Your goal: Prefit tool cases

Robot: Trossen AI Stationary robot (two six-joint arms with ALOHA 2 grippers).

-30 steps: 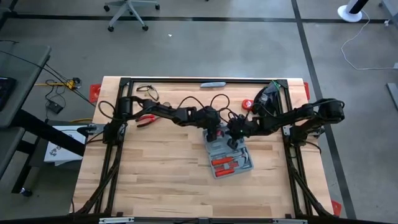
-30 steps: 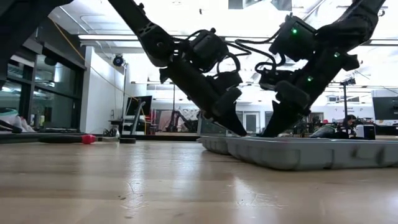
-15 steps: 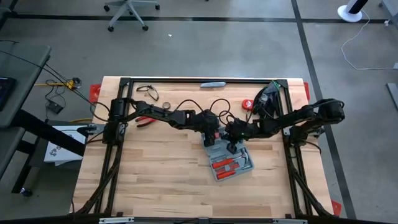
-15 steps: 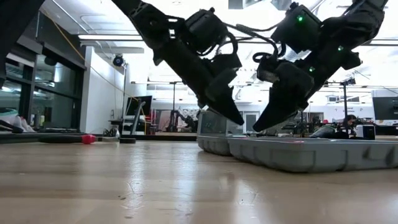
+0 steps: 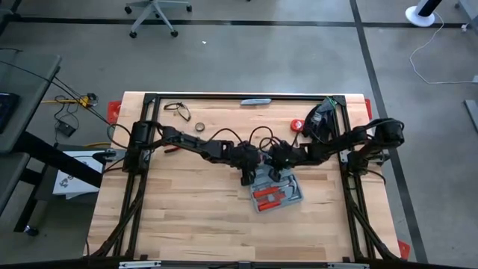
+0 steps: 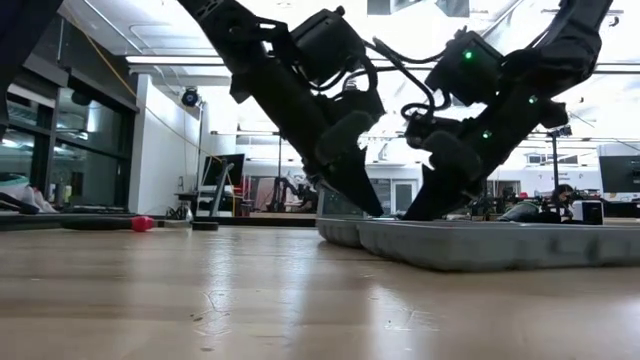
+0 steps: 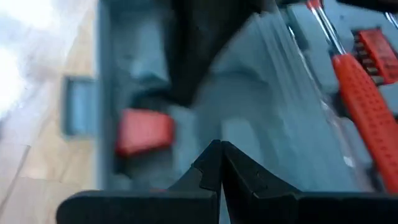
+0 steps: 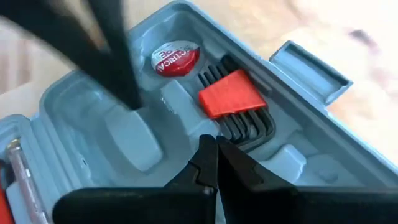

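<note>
The tool case [image 5: 274, 190] lay open and flat on the bench [image 5: 187, 224], right of centre and about midway between the far and near edges, its moulded tray holding red-handled tools. Both arms reached in from the side rails and met over the case's far half. The left gripper [image 5: 246, 178] hung at the case's far-left corner, fingers pressed together and holding nothing. The right gripper [image 5: 273, 176] stood just beside it, fingers likewise closed and empty, tips apparently touching the tray, near a red hex-key holder [image 8: 231, 93] and a round roll of electrical tape.
</note>
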